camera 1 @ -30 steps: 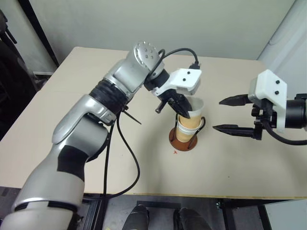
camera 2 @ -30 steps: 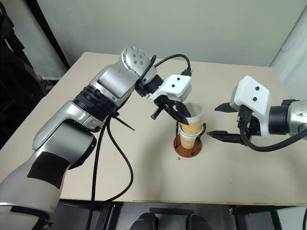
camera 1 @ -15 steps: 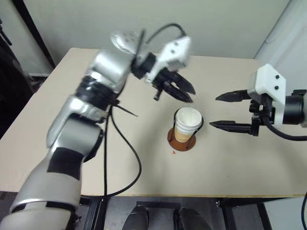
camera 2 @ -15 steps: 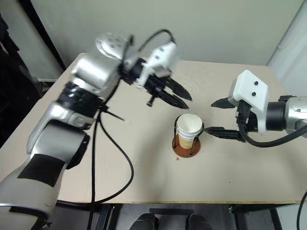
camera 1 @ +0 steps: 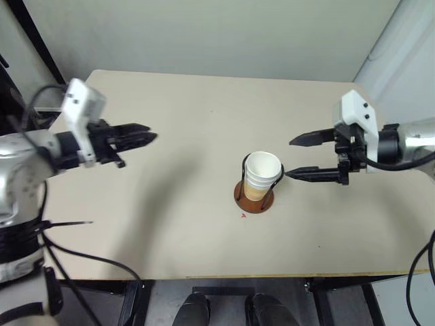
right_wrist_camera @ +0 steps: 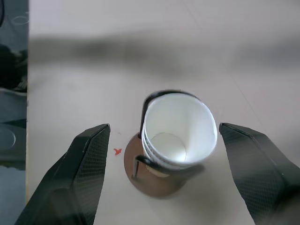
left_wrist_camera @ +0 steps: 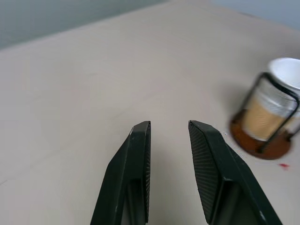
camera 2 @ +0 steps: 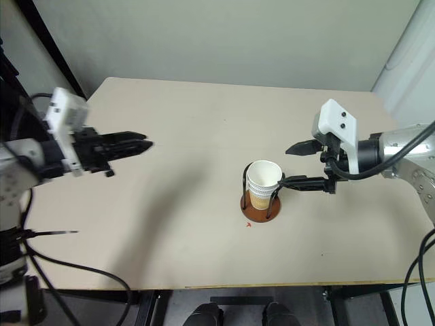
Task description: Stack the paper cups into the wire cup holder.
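I see the cups [camera 1: 262, 173] nested upright in the holder [camera 1: 255, 196] mid-tabletop [camera 1: 204, 136], my right hand [camera 1: 295, 158] spread wide just beside them with one fingertip at the wire, far nearer than my empty, narrowly parted left hand [camera 1: 144, 136].

Your robot's two arms: silver shells, white wrist blocks, black fingers.

At the left edge of the head view you see the left arm [camera 1: 20, 176] in silver casing with black bands and loose black cables trailing below. Each wrist carries a white block (two dark screws on each). The left gripper [camera 1: 143, 138] and right gripper [camera 1: 293, 158] have slim, tapering black fingers; close up, the pads [right_wrist_camera: 89, 154] are finely ribbed.
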